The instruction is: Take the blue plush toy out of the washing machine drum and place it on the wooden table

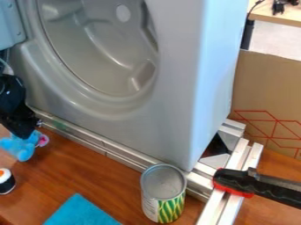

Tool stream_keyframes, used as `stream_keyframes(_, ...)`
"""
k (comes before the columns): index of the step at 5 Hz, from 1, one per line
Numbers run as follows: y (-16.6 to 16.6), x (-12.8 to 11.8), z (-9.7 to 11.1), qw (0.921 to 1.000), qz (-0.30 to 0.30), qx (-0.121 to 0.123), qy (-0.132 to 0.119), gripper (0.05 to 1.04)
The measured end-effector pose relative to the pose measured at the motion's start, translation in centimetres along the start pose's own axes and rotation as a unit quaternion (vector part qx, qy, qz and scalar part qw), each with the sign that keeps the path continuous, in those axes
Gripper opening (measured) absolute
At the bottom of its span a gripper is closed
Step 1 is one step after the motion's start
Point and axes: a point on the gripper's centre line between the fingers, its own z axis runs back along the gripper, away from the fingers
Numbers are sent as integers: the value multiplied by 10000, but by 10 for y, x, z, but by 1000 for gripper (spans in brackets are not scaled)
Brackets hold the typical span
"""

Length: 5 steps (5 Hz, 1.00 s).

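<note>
At the far left, a small black-and-white toy piece with an orange centre [6, 181] sits on the wooden surface [64, 169]. Just beyond it lies the blue plush toy [22, 148] with its pink part, the black claw [31, 131] right at its top; I cannot tell whether the claw is released or clenched. The plush looks light, soft and squashable, hard to damage, best pinched round its thick body. Rightward come a turquoise cloth [80, 212], the grey appliance shell [176, 96], an upright open can [163, 193] and a black-and-red clamp [235, 181] on metal rails [223, 206].
</note>
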Motion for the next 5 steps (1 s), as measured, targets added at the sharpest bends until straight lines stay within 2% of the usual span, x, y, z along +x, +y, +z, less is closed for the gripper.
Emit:
stream_keyframes(1,0,-3,-3,10000,1,-2,87,180)
stream_keyframes(2,-2,-7,-2,9995,-183,-102,245,422)
stream_keyframes(3,-10,-3,15,9990,-382,-232,58,729)
stream_keyframes(4,-3,-10,35,9996,-220,-142,-136,987)
stream_keyframes(5,-14,-13,65,9988,-320,-18,-376,1006)
